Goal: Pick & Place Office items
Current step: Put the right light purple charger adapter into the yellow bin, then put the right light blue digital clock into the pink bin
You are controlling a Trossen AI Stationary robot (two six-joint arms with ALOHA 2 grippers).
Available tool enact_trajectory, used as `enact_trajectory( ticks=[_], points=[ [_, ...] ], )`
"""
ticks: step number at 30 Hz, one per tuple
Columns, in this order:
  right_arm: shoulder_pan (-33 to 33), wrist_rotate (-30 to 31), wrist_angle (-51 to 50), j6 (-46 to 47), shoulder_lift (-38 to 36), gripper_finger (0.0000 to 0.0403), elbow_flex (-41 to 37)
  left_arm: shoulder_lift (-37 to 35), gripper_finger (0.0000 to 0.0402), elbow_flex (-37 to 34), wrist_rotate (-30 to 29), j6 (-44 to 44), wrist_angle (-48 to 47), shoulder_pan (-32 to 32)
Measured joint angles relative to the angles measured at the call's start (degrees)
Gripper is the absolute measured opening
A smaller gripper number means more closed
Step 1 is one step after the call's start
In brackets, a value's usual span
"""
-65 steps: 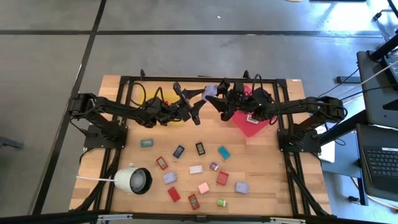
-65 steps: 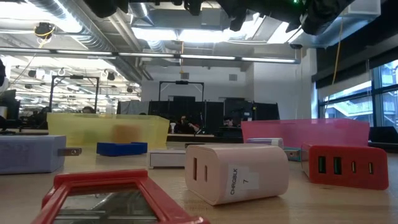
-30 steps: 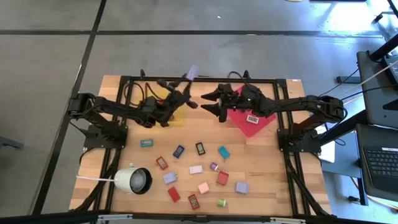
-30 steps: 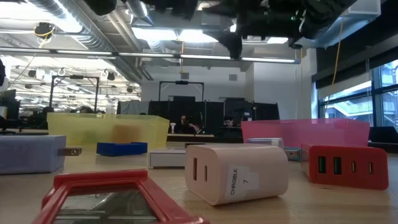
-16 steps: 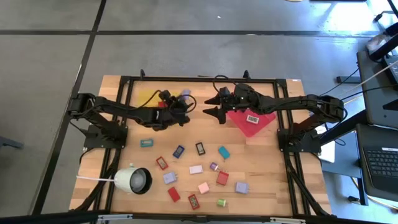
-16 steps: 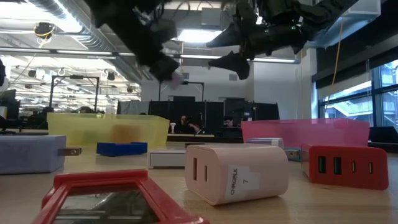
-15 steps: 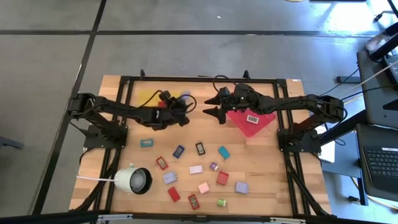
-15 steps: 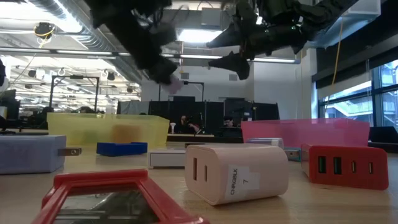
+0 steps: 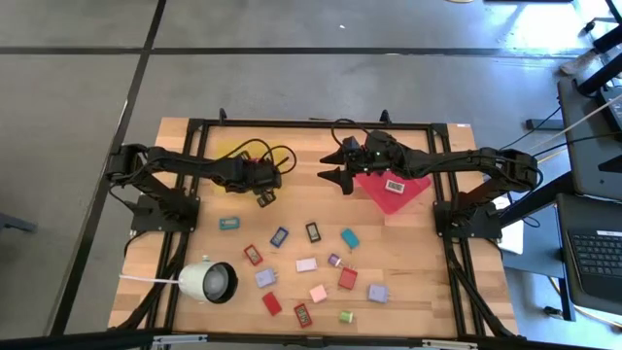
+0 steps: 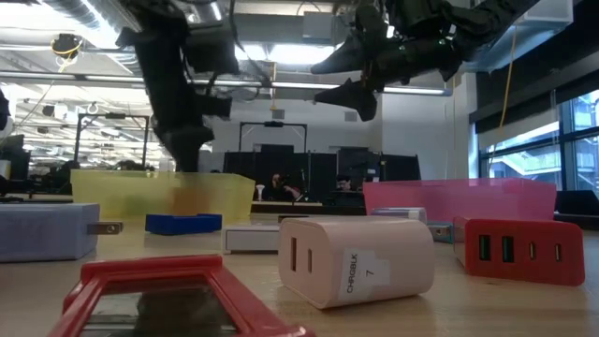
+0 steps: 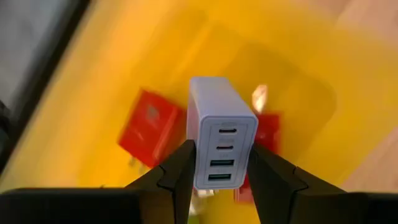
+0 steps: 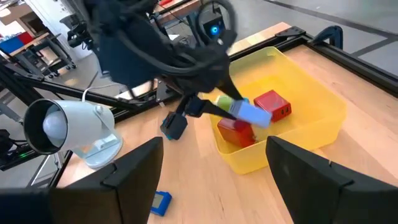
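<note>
My left gripper [image 11: 221, 163] is shut on a lilac charger block [image 11: 221, 140] and hangs over the yellow tray [image 12: 314, 121] at the table's far left. Two red blocks [image 11: 149, 127] lie in that tray. In the high view the left arm [image 9: 255, 177] covers most of the tray [image 9: 231, 151]. My right gripper [image 9: 333, 162] stands open in the air between the two trays, holding nothing. Several more office items [image 9: 311, 231] lie scattered flat on the table's near half. My left gripper pinches the lilac block between its two fingers, one on each long side [image 11: 194, 158], with the face that bears the ports turned toward the wrist. The fingers slant down from above. The block is lifted clear, above the tray's floor.
A red tray [image 9: 374, 199] with a labelled block [image 9: 394, 185] stands at the far right. A white round lamp [image 9: 209, 282] lies near the front left. A black frame rail [image 9: 311, 124] runs along the table's far edge.
My left gripper has come down and toward the table's left edge with the lilac block, tipping from raised to pointing steeply down, and now hangs over the yellow tray. My right gripper has come down and turned, staying over about the same spot.
</note>
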Motion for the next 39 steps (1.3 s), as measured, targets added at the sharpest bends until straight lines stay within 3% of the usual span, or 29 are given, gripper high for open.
enact_trajectory(
  ticks=[3,10,20,30,36,39],
  points=[
    [0.01,0.0,0.01,-0.04,0.0,0.0288,0.0,0.0,0.0125,-1.49,1.37,1.53,0.16,1.35],
    [0.01,0.01,0.02,-0.04,0.0,0.0288,0.0,0.04,0.0129,-2.66,-1.67,2.35,0.17,2.34],
    [0.02,0.0,0.0,0.0,0.0,0.0288,0.02,0.04,0.019,-2.27,-2.13,-0.49,0.35,2.4],
    [0.0,-2.86,-1.91,0.99,-0.62,0.0288,0.08,0.04,0.0205,7.07,-0.97,2.57,-3.9,1.98],
    [1.63,-9.18,-21.66,-7.76,-1.84,0.0288,0.1,0.04,0.0207,10.99,3.21,2.59,-4.77,0.54],
    [4.1,-7.94,-34.55,-13.19,-1.84,0.0288,0.07,0.04,0.0207,11.13,3.99,2.59,-4.82,-0.59]
  ],
)
